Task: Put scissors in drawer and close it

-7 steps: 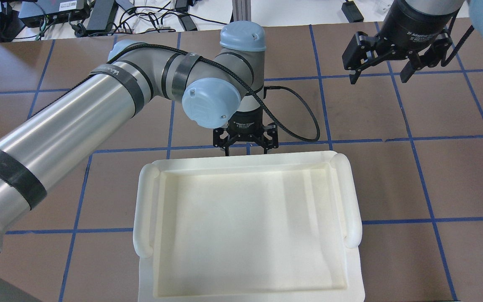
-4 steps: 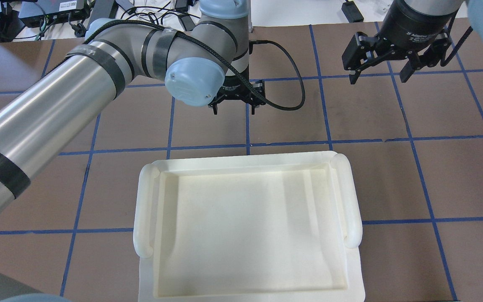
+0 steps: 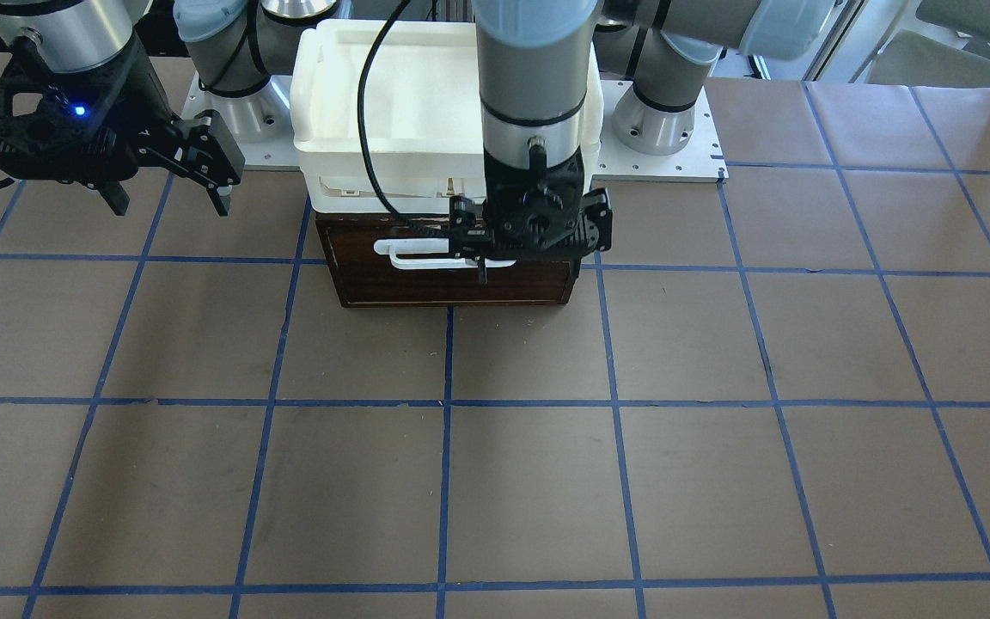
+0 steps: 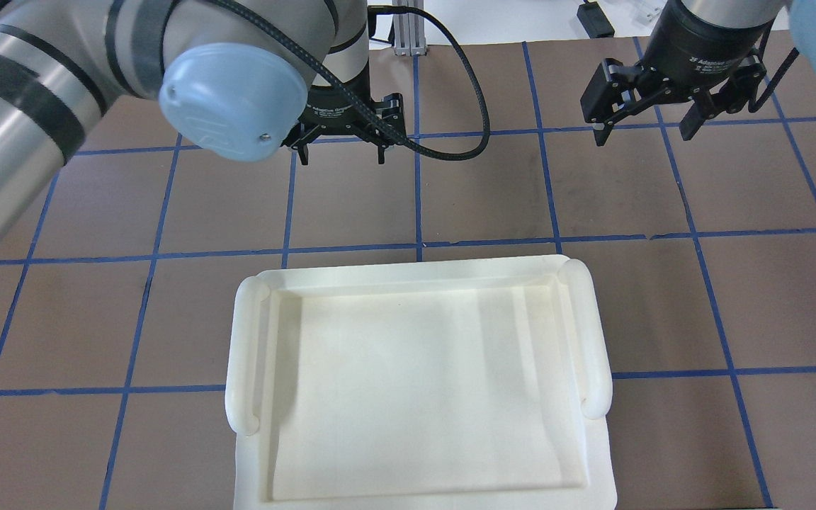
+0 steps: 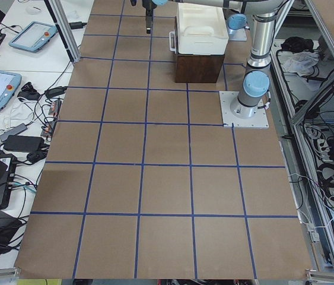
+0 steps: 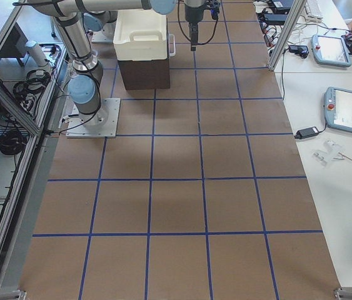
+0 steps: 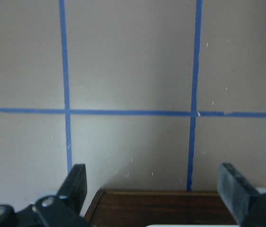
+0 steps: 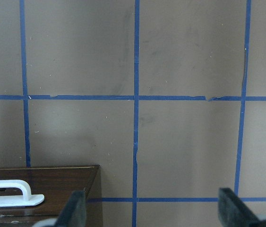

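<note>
The drawer (image 3: pixel 409 284) shows its dark brown front and white wire handle (image 3: pixel 413 256), pushed in flush under the white tray. The scissors are in no view. My left gripper (image 3: pixel 534 254) hangs open and empty just in front of the drawer front; it also shows in the overhead view (image 4: pixel 343 156) and in its wrist view (image 7: pixel 154 177), with the drawer's wood edge (image 7: pixel 161 208) below. My right gripper (image 4: pixel 644 137) is open and empty, off to the drawer's side (image 3: pixel 173 206); its wrist view shows the handle (image 8: pixel 10 194).
A white plastic tray (image 4: pixel 241 354) sits on top of the drawer's box. The brown table with blue tape lines (image 3: pixel 495 481) stretches in front. Cables and power bricks (image 4: pixel 592 18) lie beyond the table's far edge.
My left arm has swung away from the tray's far edge, outward over the table and to the left in the overhead view. The right arm has barely moved.
</note>
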`<action>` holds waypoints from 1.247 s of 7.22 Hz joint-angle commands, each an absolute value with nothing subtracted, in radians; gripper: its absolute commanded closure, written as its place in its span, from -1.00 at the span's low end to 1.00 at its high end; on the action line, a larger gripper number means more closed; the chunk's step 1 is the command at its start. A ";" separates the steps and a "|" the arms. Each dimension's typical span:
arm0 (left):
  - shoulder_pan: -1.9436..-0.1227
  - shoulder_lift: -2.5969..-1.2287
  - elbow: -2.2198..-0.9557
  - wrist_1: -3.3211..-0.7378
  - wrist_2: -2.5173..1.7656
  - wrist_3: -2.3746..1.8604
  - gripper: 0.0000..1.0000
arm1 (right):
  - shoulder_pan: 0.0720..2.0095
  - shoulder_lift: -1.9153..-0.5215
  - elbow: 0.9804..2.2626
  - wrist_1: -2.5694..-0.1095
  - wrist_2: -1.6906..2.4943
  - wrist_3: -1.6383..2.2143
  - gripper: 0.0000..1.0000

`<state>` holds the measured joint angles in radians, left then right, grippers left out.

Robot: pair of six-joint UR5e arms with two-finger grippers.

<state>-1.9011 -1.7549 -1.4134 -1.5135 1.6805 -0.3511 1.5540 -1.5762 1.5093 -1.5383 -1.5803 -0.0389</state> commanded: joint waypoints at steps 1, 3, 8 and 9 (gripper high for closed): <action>-1.890 -1.625 -1.433 -1.644 1.683 -0.341 -1.00 | 1.555 -1.575 1.509 -1.540 -1.586 -0.041 -1.00; -1.782 -1.564 -1.492 -1.634 1.675 -0.284 -0.85 | 1.555 -1.575 1.509 -1.539 -1.583 -0.046 -1.00; -1.609 -1.404 -1.698 -1.504 1.628 -0.069 -0.72 | 1.555 -1.575 1.509 -1.539 -1.578 -0.044 -1.00; -1.609 -1.429 -1.684 -1.465 1.629 -0.060 -1.00 | 1.555 -1.574 1.509 -1.539 -1.577 -0.044 -1.00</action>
<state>-1.6134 -1.4206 -1.6742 -1.5191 1.6282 -0.0811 1.5554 -1.5751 1.5094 -1.5386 -1.5786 -0.0445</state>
